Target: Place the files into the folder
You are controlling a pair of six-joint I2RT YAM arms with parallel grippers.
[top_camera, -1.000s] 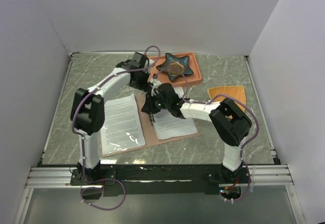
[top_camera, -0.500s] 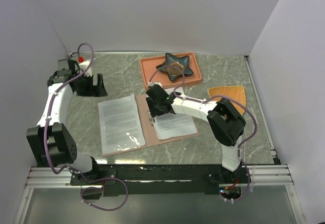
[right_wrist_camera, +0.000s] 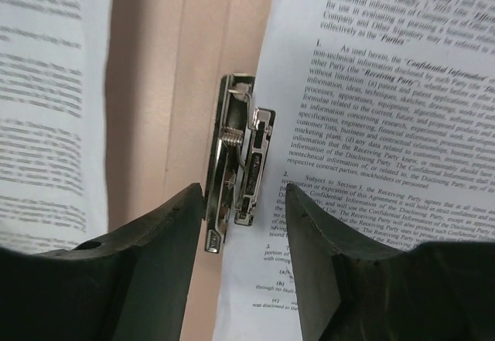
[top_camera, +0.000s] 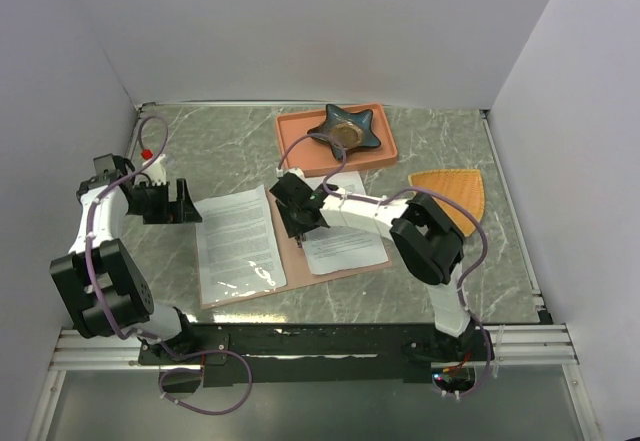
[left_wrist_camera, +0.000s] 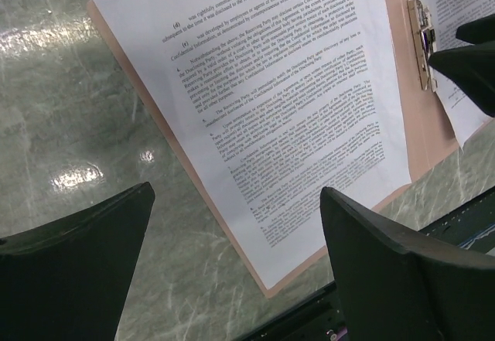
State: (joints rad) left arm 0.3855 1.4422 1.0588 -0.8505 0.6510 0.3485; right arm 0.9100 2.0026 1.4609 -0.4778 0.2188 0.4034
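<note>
The left arm has swung out to the left; its gripper (top_camera: 172, 204) hangs spread wide, holding nothing, over the tabletop (top_camera: 175, 141). The right gripper (top_camera: 297, 213) is parted astride the silver clip (right_wrist_camera: 236, 155) (not pinching it). The files (top_camera: 237, 239) lie on the open folder (top_camera: 288, 256), one sheet per flap.

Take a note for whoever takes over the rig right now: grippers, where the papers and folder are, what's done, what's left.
Left gripper: open, empty, off to the folder's left.
Right gripper: open, straddling the near end of the clip.
Folder: open and flat. First sheet is on its left half, second sheet on its right, edge at the clip.
Done: both sheets lie on the folder.
Left: I cannot tell whether the clip pins them. Check that, then probably close the folder.
</note>
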